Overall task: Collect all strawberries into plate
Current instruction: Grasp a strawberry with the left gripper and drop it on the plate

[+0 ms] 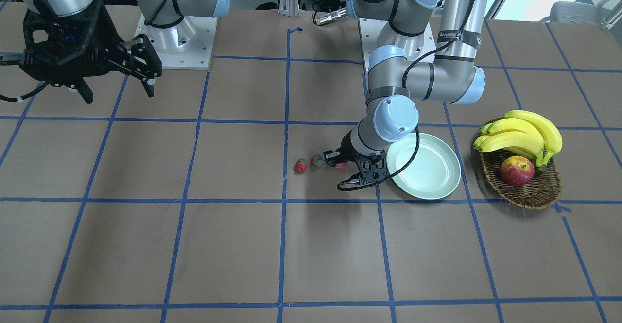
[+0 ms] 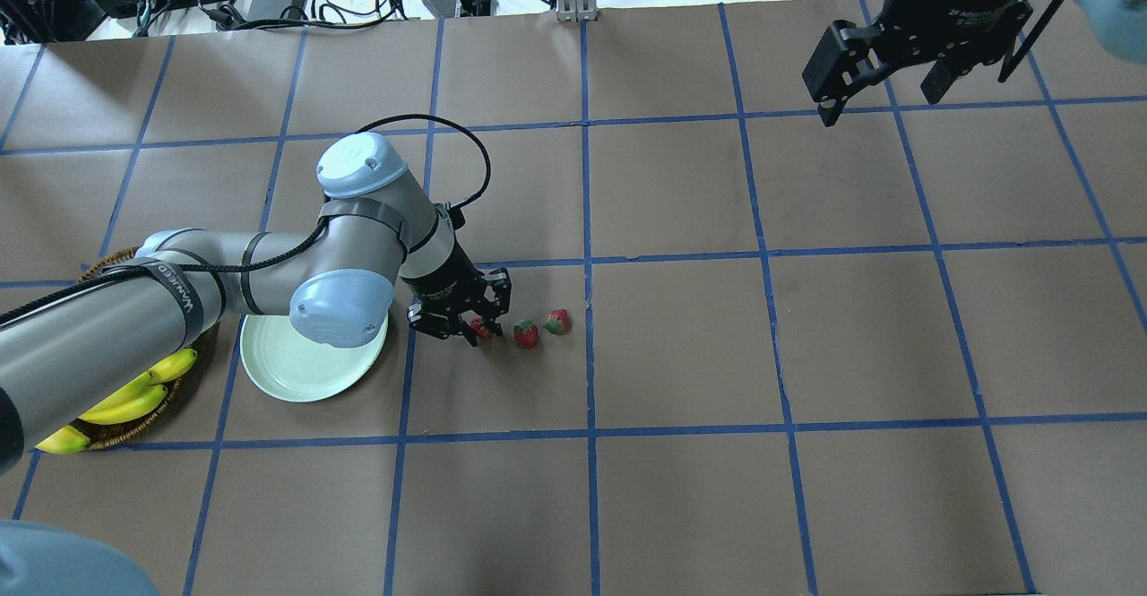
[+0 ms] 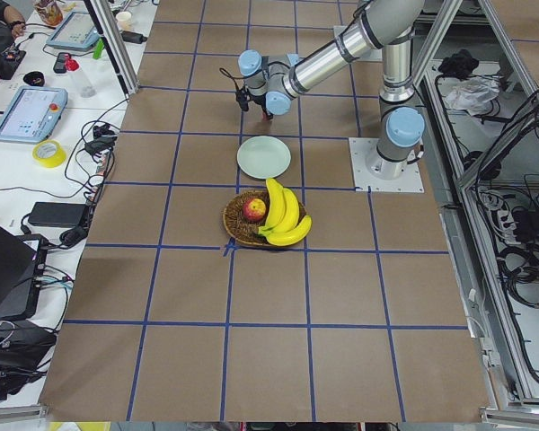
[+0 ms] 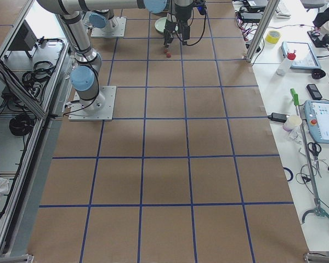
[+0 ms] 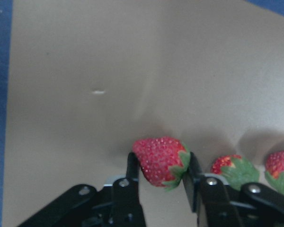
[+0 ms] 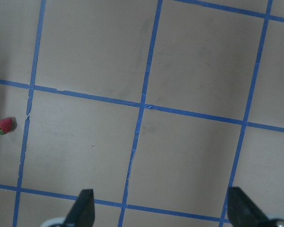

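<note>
The left fingers [image 5: 131, 172] pinch 1 strawberry [image 5: 160, 160] down at the desk [image 2: 681, 336]. 2 more strawberries [image 2: 526, 334] lie just beside it. The plate [image 2: 296, 376] sits near, partly under the left arm. The right fingers [image 2: 824, 85] hang spread, well apart.

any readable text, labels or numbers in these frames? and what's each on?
"WANJEED" (roughly, small white print): on the black strap around the left arm; the same print shows in the front-facing view.
White print on the right arm's wrist housing: too blurred to read.
Tablet screens on the side benches: too small to read.
No other text visible.
</note>
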Controlling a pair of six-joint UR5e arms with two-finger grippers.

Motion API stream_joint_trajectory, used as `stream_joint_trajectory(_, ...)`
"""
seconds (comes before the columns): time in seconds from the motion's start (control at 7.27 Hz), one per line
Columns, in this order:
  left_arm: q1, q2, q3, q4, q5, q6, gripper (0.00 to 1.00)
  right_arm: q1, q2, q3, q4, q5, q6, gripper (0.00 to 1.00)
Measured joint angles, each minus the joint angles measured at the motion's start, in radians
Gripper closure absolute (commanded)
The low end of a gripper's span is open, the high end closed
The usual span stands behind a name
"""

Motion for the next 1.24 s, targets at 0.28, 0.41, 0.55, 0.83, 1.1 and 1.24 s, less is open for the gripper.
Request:
stream_joint_trajectory(0.28,0.009,0.027,0.069,-0.087,0.07,0.018,1.0,-0.001,-0.001,-0.001,0.001,0.0,0.0,0.0)
stream_joint_trajectory(0.41,0.025,0.041,0.125,-0.17,0.129,0.05,1.0,-0.001,-0.001,-0.001,0.002,0.0,0.0,0.0)
stream_joint_trajectory(0.55,0.055,0.052,0.171,-0.242,0.193,0.106,1.0,-0.001,-0.001,-0.001,0.003,0.0,0.0,0.0)
stream_joint_trajectory(0.83,0.165,0.072,0.197,-0.313,0.273,0.22,1.0,-0.001,-0.001,0.0,0.003,0.0,0.0,0.0)
stream_joint_trajectory(1.1,0.279,0.076,0.182,-0.327,0.291,0.378,1.0,0.0,-0.001,0.0,0.004,0.0,0.0,0.0)
stream_joint_trajectory(1.24,0.321,0.071,0.164,-0.327,0.307,0.442,1.0,0.0,-0.001,0.0,0.004,0.0,0.0,0.0)
